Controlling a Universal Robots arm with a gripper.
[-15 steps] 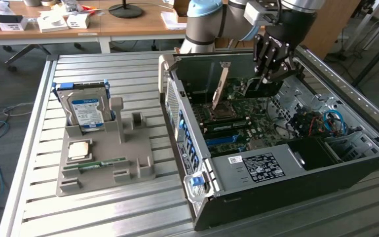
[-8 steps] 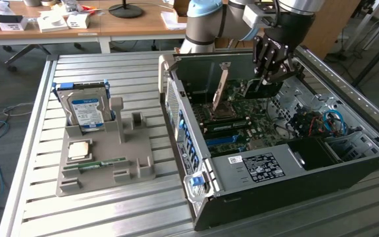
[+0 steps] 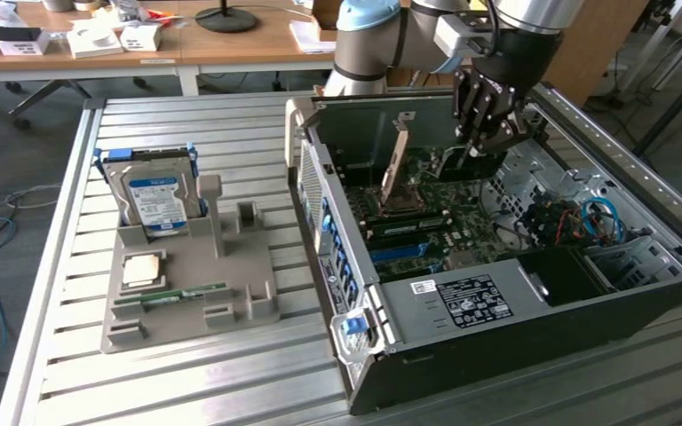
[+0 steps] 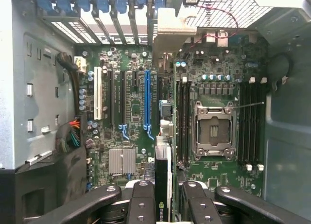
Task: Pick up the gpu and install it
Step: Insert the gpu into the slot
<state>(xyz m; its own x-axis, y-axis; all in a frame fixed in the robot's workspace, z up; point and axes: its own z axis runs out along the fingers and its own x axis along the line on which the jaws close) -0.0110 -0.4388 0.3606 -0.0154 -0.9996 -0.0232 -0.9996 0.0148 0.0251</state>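
A: Where can you get in?
B: From above. The case [image 3: 531, 355] lies with its open side up. At the upper right of the exterior view the gripper [image 3: 487, 142] hangs inside it, pinching the gpu [image 4: 163, 170] edge-on.
A: What crowds you there?
B: Case walls all round, a cable bundle [image 4: 70, 136] against one wall, and blue and red cables [image 3: 590, 220] at the exterior view's right. Your bare table [image 3: 294, 355] runs between the case and the grey holder [image 3: 187, 275].

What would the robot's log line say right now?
gripper: shut on gpu | gpu: edge-on over motherboard | place: inside computer case
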